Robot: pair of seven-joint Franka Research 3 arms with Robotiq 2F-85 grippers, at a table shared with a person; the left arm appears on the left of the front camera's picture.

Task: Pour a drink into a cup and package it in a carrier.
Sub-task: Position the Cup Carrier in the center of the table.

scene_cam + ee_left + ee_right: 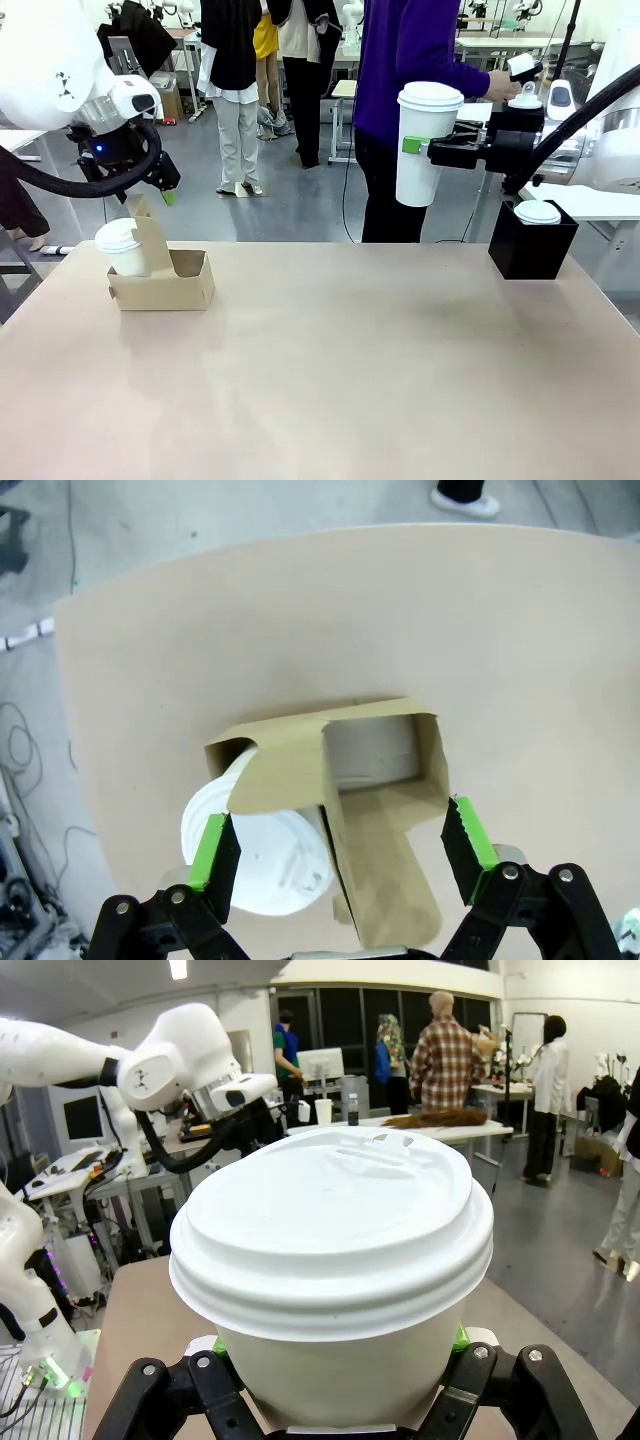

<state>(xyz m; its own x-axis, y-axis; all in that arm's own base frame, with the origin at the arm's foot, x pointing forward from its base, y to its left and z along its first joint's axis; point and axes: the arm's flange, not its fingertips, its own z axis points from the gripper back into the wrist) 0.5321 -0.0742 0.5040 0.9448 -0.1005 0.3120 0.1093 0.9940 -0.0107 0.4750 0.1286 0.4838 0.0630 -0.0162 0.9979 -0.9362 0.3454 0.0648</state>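
white cup [428, 150], brown carrier [188, 286], black box [530, 252]

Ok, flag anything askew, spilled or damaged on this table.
The lidded cup in the carrier seems to lean outward instead of sitting upright in its pocket. No spill or damage shows.

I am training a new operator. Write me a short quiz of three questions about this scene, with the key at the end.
1. True or false: the right gripper holds a lidded white paper cup in the air.
2. How many cups stand in the cardboard drink carrier? A) none B) one C) two
3. Fill in: the left gripper hovers over the carrier with its jaws ____.
Key: 1 true; 2 B, one cup in the carrier; 3 open.
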